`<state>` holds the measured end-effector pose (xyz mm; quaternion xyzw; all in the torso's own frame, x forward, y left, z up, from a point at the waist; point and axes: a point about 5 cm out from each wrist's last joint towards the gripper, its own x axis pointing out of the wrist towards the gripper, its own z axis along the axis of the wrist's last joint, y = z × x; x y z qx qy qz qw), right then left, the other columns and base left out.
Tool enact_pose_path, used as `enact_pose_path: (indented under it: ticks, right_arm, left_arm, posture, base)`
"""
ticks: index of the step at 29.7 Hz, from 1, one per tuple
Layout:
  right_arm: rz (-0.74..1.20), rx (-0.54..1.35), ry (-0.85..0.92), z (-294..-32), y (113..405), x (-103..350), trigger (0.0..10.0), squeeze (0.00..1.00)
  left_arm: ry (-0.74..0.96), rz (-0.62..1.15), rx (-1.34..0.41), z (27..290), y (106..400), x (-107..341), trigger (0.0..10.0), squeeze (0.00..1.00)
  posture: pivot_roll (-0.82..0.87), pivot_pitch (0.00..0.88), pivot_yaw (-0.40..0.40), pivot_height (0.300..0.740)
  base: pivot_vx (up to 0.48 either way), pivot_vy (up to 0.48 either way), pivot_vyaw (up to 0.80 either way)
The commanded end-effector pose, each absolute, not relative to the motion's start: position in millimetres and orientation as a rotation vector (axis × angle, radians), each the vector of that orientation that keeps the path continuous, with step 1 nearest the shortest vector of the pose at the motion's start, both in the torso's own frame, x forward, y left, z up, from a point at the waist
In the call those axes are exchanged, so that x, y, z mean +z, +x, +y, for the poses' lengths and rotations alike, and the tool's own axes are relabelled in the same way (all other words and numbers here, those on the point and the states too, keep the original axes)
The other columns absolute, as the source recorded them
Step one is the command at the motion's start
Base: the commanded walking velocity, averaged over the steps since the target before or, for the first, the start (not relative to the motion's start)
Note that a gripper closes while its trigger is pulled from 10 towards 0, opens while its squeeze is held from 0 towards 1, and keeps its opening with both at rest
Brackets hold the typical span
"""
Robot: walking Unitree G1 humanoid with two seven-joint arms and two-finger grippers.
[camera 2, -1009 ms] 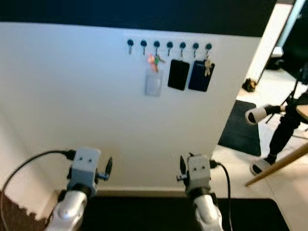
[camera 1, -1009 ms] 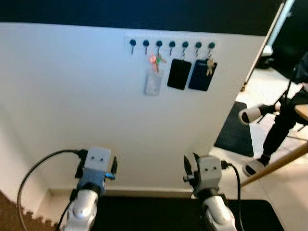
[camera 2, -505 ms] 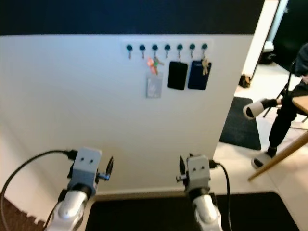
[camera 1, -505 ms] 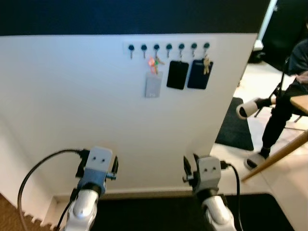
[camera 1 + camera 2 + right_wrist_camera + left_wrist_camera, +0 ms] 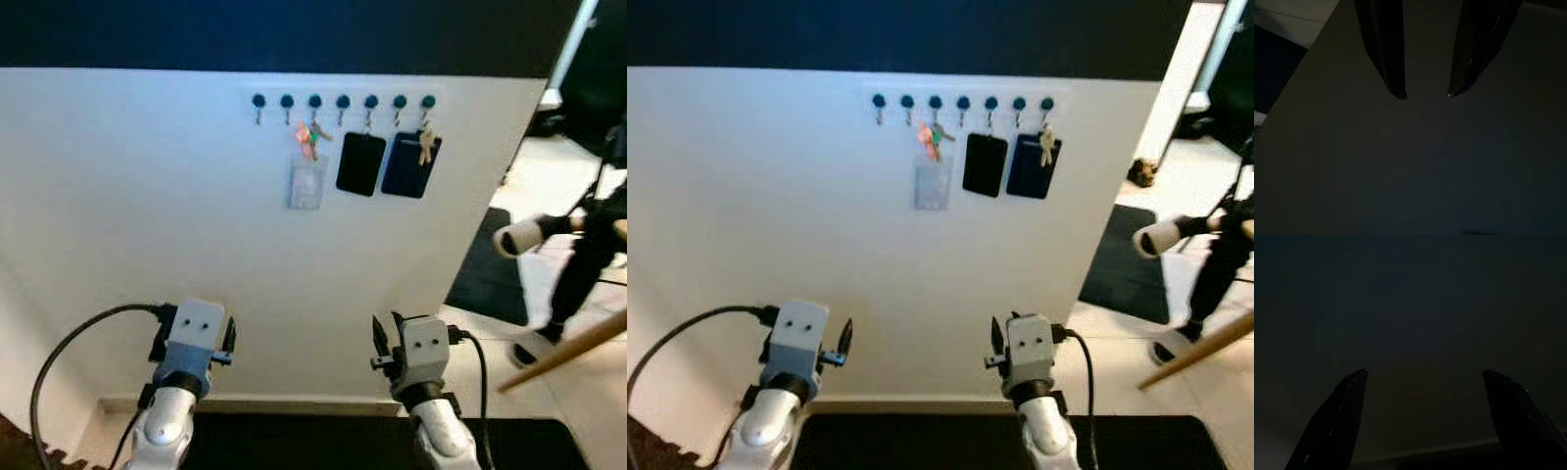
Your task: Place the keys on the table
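Standing close to a white wall (image 5: 147, 215), the robot holds both arms low in front of it, well below the row of hooks (image 5: 343, 102) that serves as the landmark here. The left gripper (image 5: 1422, 382) sits below and to the left of the hooks, and its wrist view, very dark, shows its two black fingers (image 5: 1337, 421) spread wide apart with nothing between them. The right gripper (image 5: 1426, 94) sits below the hooks, slightly to their right, its two fingers (image 5: 1383, 49) parted by a narrow gap and holding nothing, pointing at a dim plain surface. A black cable (image 5: 73, 343) loops out from the left wrist. Along the foot of the wall, far below the hooks, lies a dark mat (image 5: 323, 446). Up on the wall, a bunch of keys (image 5: 308, 138) with red and green tags hangs from the third hook from the left, with a pale clear card holder (image 5: 306, 184) dangling just under it. Just right of that, a black pouch (image 5: 361, 164) hangs from the hooks, and beside it a dark blue pouch (image 5: 409, 165) with a second set of brass keys (image 5: 426, 144) resting against its upper part. Beyond the right edge of the wall, far to the right of the hooks, a person's dark-clothed leg (image 5: 583, 274) and a slanting wooden bar (image 5: 568, 348) show over a pale floor (image 5: 534, 176).
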<state>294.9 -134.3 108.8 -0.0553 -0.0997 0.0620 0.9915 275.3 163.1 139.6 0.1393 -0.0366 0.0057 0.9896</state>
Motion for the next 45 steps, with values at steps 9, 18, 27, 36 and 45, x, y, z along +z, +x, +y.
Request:
enact_pose_path:
  ticks: [9,18,27,36,45]
  right_arm:
    - [-0.181,0.115,-0.109,-136,292,104,10.0,0.00]
    - [-0.183,0.122,-0.107,-135,293,105,10.0,0.00]
    - [-0.209,0.189,-0.115,-126,291,111,10.0,0.00]
    - [-0.252,0.230,-0.089,-120,293,125,10.0,0.00]
    - [-0.240,0.230,-0.082,-120,293,124,10.0,0.00]
  left_arm:
    - [0.286,-0.060,0.004,162,273,137,10.0,0.00]
    - [0.292,-0.062,0.014,162,274,138,10.0,0.00]
    - [0.289,-0.077,0.036,156,287,153,10.0,0.00]
    - [0.178,-0.115,0.026,153,291,170,10.0,0.00]
    - [0.234,-0.098,0.014,149,288,162,10.0,0.00]
  posture:
    - [0.17,0.141,0.037,0.740]
    - [0.17,0.142,0.036,0.740]
    - [0.17,0.148,0.032,0.740]
    - [0.16,0.146,0.032,0.740]
    - [0.17,0.148,0.026,0.740]
  base:
    - [0.000,0.000,0.00]
    - [0.000,0.000,0.00]
    - [0.000,0.000,0.00]
    - [0.000,0.000,0.00]
    - [0.000,0.000,0.00]
